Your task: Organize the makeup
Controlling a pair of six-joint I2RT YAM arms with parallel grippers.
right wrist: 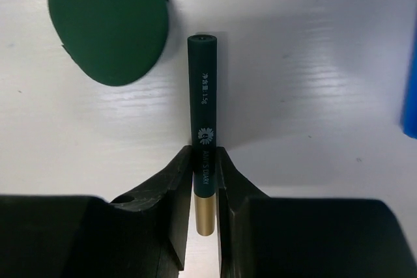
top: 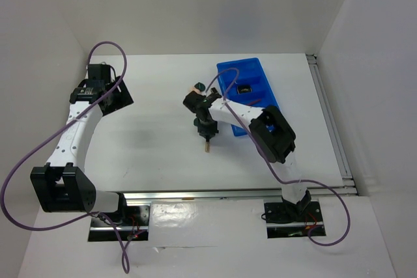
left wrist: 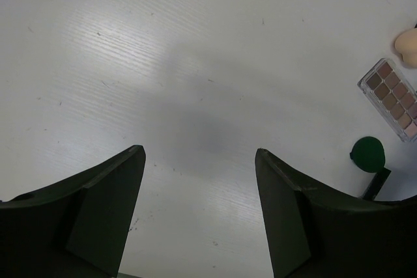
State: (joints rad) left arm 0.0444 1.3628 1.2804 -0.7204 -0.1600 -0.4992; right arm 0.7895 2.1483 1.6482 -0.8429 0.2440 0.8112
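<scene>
Right fingers [right wrist: 171, 190] clamped on slim dark pencil [right wrist: 202, 102], on tabletop [right wrist: 313, 63] just beside round green compact [right wrist: 107, 24]. Left fingers [left wrist: 98, 213] apart, idle. Pick-up step in hand; next, judged: straight lift, then carry to blue tray [top: 255, 69].

A slim dark green tube with a gold end [right wrist: 203, 96] lies flat, pinched near that end by the right gripper [right wrist: 204, 155]. A dark green round compact [right wrist: 107, 24] sits just beside its tip. A brownish rectangular palette [left wrist: 393, 99] lies between that compact and a peach sponge [left wrist: 407, 47]. A dark square compact [top: 244, 89] rests inside the blue plastic tray [top: 257, 68].
</scene>
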